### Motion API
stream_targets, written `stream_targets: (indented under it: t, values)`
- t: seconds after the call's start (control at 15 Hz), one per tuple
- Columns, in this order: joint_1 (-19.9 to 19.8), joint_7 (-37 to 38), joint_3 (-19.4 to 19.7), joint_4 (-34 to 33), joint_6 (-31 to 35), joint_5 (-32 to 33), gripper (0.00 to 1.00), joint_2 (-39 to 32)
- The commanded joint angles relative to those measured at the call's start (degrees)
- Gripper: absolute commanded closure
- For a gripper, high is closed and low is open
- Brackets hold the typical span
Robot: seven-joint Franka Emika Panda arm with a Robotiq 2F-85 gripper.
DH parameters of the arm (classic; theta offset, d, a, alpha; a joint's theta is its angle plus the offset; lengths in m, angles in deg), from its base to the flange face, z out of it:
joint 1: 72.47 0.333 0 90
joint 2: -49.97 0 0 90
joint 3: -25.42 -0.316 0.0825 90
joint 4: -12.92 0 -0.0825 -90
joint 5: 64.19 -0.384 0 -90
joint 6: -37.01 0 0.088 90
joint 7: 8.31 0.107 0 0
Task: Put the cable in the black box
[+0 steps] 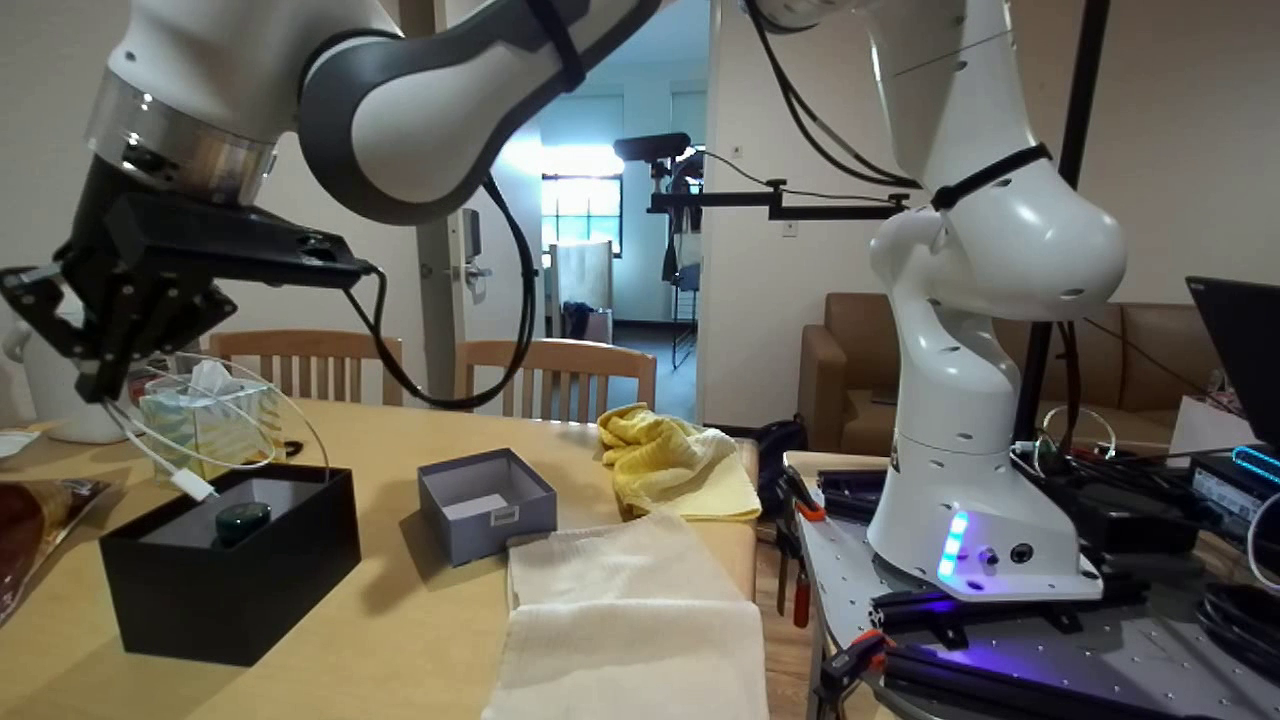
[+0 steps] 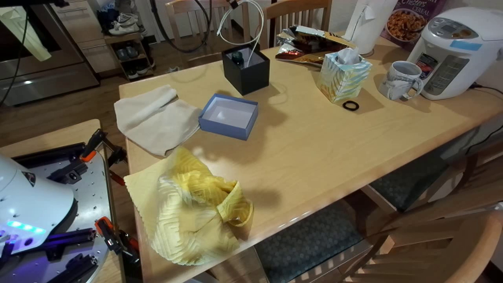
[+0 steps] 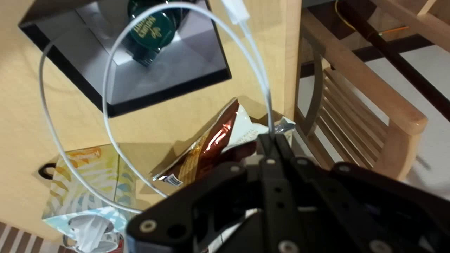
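The white cable [image 3: 105, 88] hangs in a loose loop from my gripper [image 3: 275, 138], whose fingertips are shut on it. Below and beside the gripper stands the black box [image 1: 240, 590], open at the top, with a green-capped bottle [image 3: 153, 30] inside. One strand of the cable drops into the box, as an exterior view shows at the box [image 2: 247, 76]. The white plug [image 1: 192, 485] dangles around rim height at the box's near-left side; in the wrist view it appears outside the rim. In an exterior view the gripper [image 1: 100, 388] is above the box's far-left side.
A smaller grey-blue box [image 2: 230, 131] sits beside the black box. A tissue box [image 2: 342, 78], a shiny snack bag [image 3: 214, 140], a mug [image 2: 401, 80] and a water boiler [image 2: 456, 55] share the table. Beige cloth [image 1: 630, 620] and yellow cloth [image 1: 680, 465] lie toward the robot base.
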Motion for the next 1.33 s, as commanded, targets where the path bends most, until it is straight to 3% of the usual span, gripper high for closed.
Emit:
stream_targets:
  t: [0.0, 0.4, 0.8, 1.27]
  values:
    - [0.61, -1.24, -0.11, -0.57, -7.58, -3.41, 0.99, 1.22]
    - [-0.19, -2.78, -1.49, -1.76, -12.17, -5.82, 0.99, 1.15]
    - [-1.96, -10.88, -4.94, -2.63, -17.97, -17.12, 0.99, 1.34]
    - [-1.50, -11.98, -4.30, -3.81, -17.94, -17.03, 0.99, 0.98]
